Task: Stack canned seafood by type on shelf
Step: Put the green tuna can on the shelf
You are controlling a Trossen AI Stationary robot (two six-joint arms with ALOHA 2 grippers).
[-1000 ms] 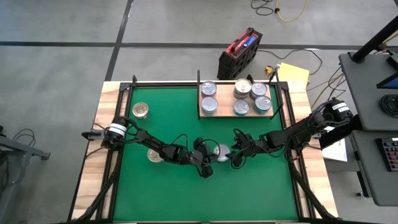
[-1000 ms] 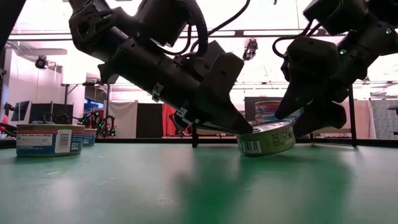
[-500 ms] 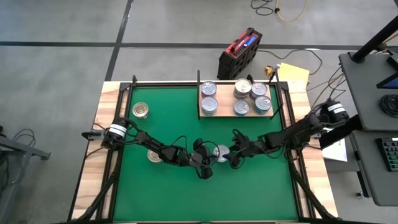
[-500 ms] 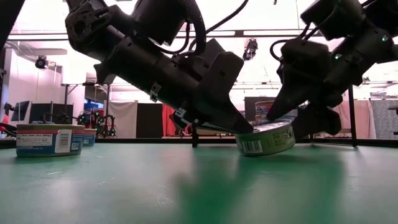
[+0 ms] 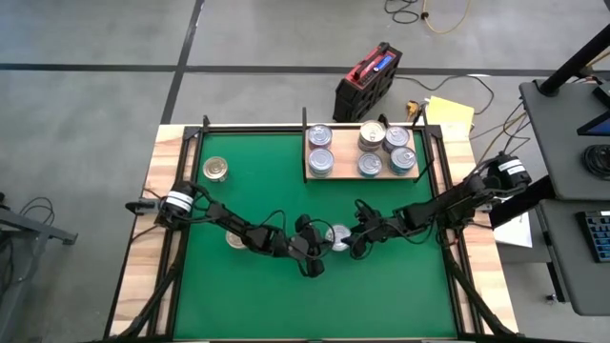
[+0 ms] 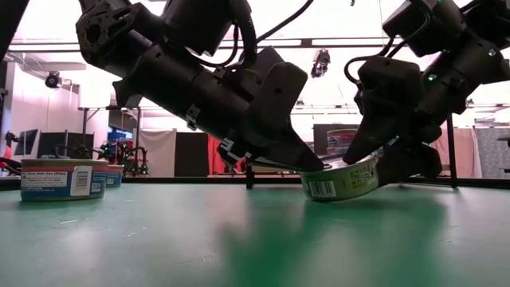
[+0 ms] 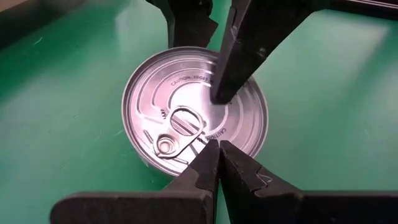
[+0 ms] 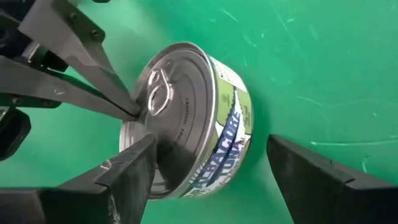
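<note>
Over the last second our right gripper (image 5: pixel 351 238) has slid in toward the middle of the bench (image 5: pixel 315 295) and its jaws have drawn in somewhat, so that they now straddle the tilted can (image 6: pixel 343 177), one finger over the lid and one out past its labelled side; they stand wide and we judge they have not yet clamped. Our left gripper (image 7: pixel 217 152) has barely moved: its jaws are closed to a point, holding nothing, with the tip pressed at the lid's edge near the pull tab, and it appears to be propping the can up on its rim. In the low view the can leans with the side toward the right gripper raised off the green mat (image 5: pixel 381 286). We take this to mean the lift is nearly set up: once the right jaws bite, the can can travel to the shelf (image 5: pixel 362 174) at the far edge of the mat. Counting cans from above, we see six on the shelf, one of which looks like a stack though we cannot tell its height. Three more sit on the mat: the tilted one between the grippers, a gold-lidded can (image 5: pixel 216 170) at the far left, and another can (image 5: pixel 234 239) partly hidden under the left arm. There are two arms and one shelf.
</note>
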